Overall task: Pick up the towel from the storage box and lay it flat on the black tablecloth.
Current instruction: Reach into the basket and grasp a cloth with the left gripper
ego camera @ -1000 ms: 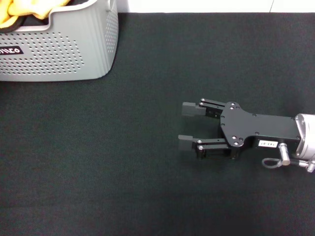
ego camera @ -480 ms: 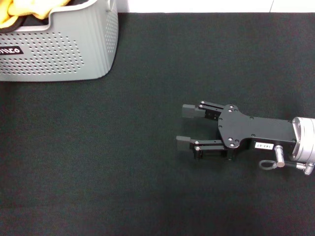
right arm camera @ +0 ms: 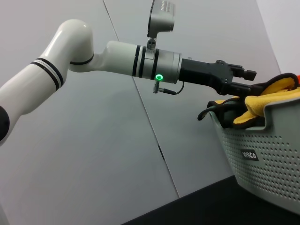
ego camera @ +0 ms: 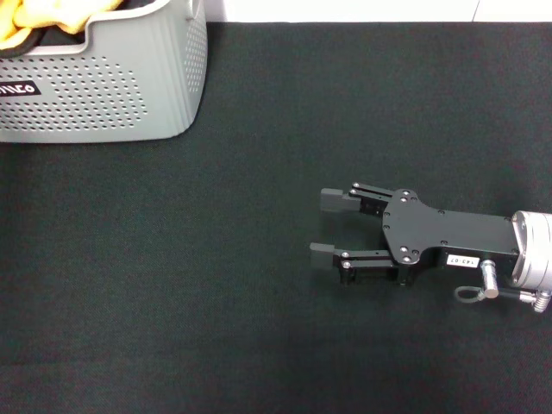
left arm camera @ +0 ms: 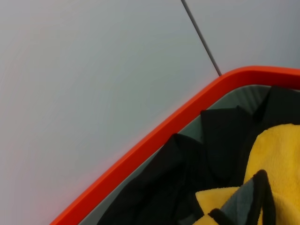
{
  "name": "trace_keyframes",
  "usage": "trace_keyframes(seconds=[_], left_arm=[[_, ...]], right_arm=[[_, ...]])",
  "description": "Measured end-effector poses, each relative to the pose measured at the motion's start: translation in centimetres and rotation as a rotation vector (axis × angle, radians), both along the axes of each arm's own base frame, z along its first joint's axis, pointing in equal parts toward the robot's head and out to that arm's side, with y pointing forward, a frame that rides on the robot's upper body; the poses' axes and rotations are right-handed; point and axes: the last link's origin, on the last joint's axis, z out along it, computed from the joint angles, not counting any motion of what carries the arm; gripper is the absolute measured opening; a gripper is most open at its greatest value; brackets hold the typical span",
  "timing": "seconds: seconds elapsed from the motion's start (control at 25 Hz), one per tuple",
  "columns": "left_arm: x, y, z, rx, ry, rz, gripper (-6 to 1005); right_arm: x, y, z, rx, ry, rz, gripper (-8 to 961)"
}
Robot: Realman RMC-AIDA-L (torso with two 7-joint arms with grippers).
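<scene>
The light grey storage box [ego camera: 129, 95] stands at the far left corner of the black tablecloth [ego camera: 216, 285]. The yellow towel [ego camera: 52, 13] lies bunched inside it, with its black edging showing. In the right wrist view my left gripper [right arm camera: 253, 80] reaches in over the box rim [right arm camera: 281, 110], right at the towel [right arm camera: 272, 91]. The left wrist view shows the towel [left arm camera: 276, 159] close up inside the box rim [left arm camera: 187, 117]. My right gripper [ego camera: 317, 225] lies low over the cloth at the right, open and empty, pointing left.
Dark fabric [left arm camera: 187, 178] lies in the box beside the towel. The box carries a small black label [ego camera: 17, 89]. A pale strip [ego camera: 345, 10] runs beyond the cloth's far edge. Grey wall panels [right arm camera: 117, 140] stand behind the left arm [right arm camera: 93, 51].
My right gripper has dipped slightly, still open. The box and towel look the same.
</scene>
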Motion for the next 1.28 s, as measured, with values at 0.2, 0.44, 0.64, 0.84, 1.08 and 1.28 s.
trace_keyframes(seconds=[0.2,0.44,0.64,0.84,1.08,1.28], left_arm=[[-0.1,-0.2,0.1,0.001,-0.007,0.007,656],[-0.2,-0.4,0.2,0.008,-0.017,0.013,648],[-0.1,-0.9,0.9,0.031,0.001,0.012,640],[-0.4,-0.8,0.8,0.029,0.002,0.017,633],[-0.6,-0.3,0.4,0.034,-0.004,0.019,624],[-0.8,0.3,-0.1,0.046,0.001,0.014,617]], right_arm=[[0.0,0.0,-0.1,-0.001,0.001,-0.002,829],[0.0,-0.1,-0.1,-0.002,0.000,-0.002,825],[0.0,0.1,-0.1,0.003,-0.001,-0.006,822],[0.1,0.1,-0.1,0.006,-0.004,-0.009,819],[0.1,0.1,-0.1,0.007,-0.005,-0.011,815],[0.2,0.0,-0.1,0.005,-0.006,-0.012,812]])
